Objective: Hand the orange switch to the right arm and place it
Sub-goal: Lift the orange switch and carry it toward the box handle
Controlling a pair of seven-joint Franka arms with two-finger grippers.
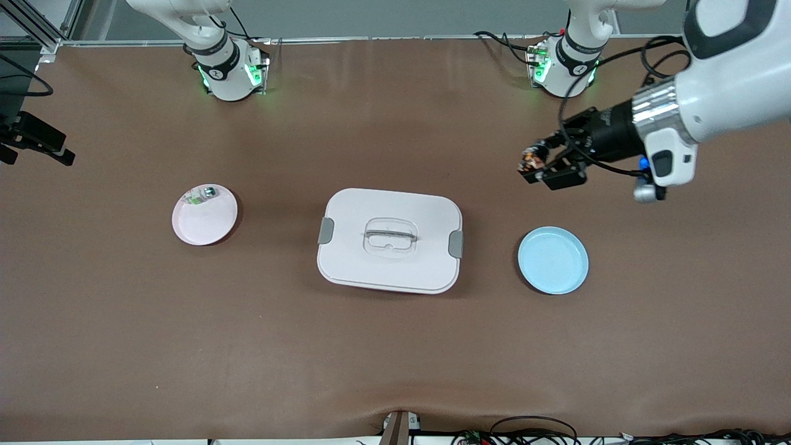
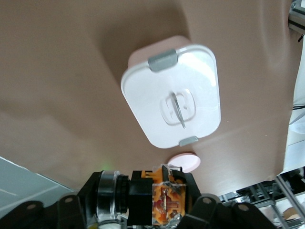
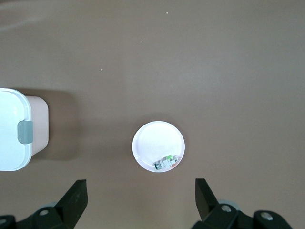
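Note:
The orange switch [image 1: 530, 162], a tiny black block with an orange-amber middle, sits between the fingers of my left gripper [image 1: 539, 168], which is shut on it. That gripper hangs turned sideways over bare table between the blue plate [image 1: 553, 259] and the left arm's base. In the left wrist view the orange switch [image 2: 166, 199] fills the left gripper [image 2: 143, 205]. My right gripper [image 3: 140, 195] is open and holds nothing, high over the pink plate [image 3: 158, 143]. It is at the left edge of the front view.
A white lidded box [image 1: 389, 241] with grey clips stands mid-table. The pink plate [image 1: 204, 214], toward the right arm's end, holds a small whitish-green part [image 1: 204, 195]. The blue plate holds nothing. Cables run along the table edge nearest the front camera.

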